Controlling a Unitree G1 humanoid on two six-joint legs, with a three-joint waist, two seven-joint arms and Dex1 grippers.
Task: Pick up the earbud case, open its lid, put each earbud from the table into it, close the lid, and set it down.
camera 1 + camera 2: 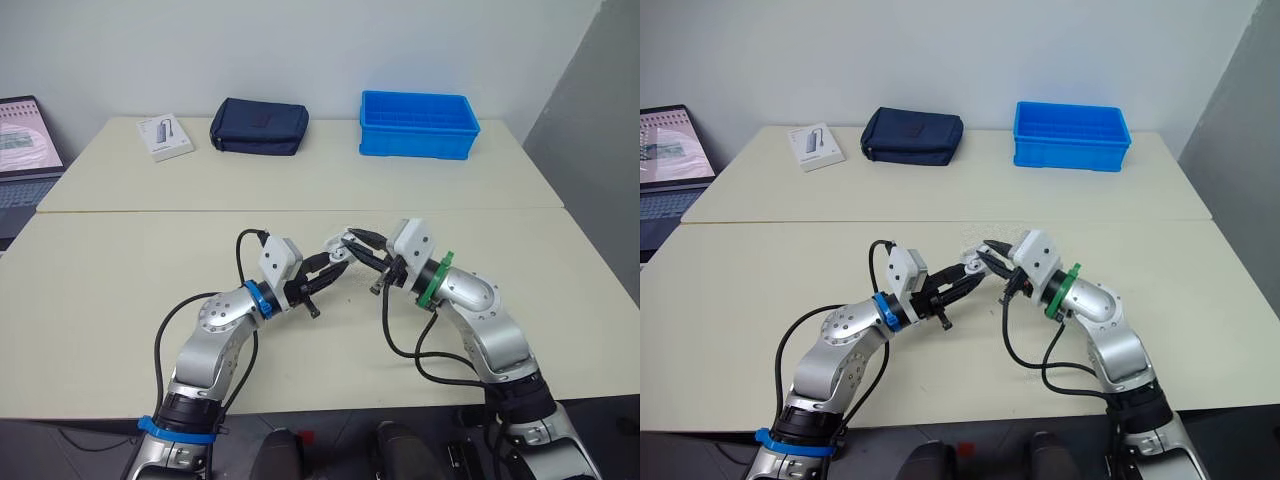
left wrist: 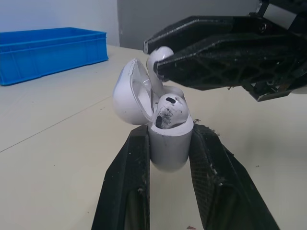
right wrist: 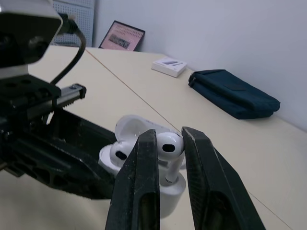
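Over the table [image 1: 120, 300], left end effector [image 1: 325, 272] clamps case [image 2: 169, 149] — right end effector [image 3: 169, 136] pinches earbud [image 2: 157, 53].

Earbud case [image 2: 169, 146], earbud [image 3: 169, 145]: glossy white plastic, smooth. Gripper fingers [image 2: 125, 187]: matt black plastic, scuffed. Bin [image 1: 418, 125]: blue plastic. Pouch [image 1: 258, 126]: navy cloth. Table [image 1: 110, 290]: matt, smooth.

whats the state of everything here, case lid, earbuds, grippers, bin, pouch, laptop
earbud case, lid open
left gripper, shut on earbud case
first earbud, seated in the case
second earbud, held at the open case, not yet seated
right gripper, shut on second earbud
blue bin, upright, looks empty
navy pouch, closed
laptop, open, screen lit
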